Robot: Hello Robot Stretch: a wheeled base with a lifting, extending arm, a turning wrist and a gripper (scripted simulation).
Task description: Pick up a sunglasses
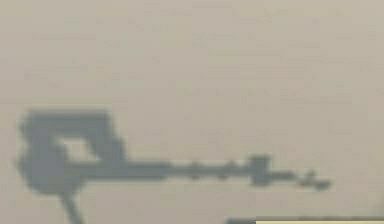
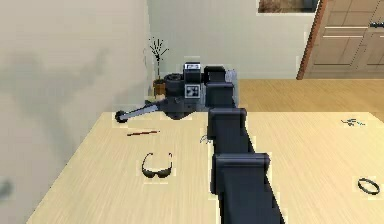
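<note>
Your hand (image 2: pixel 125 116), its grip impossible to tell, sits near the thin brown stick (image 2: pixel 143 131), so you may miss the black dark-lensed sunglasses (image 2: pixel 157 165) lower in the frame.

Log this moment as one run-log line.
sunglasses: lying on wooden table | gripper: farther out than sunglasses, apart from them | hold: cannot tell

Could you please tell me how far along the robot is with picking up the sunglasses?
Done: the robot is at the table, with its arm reaching out over it. In hand: the hand is near the table's far edge, farther out than the sunglasses. Left: the sunglasses lie flat on the tabletop, apart from the hand, so bringing the hand to them, grasping and lifting all remain.
</note>
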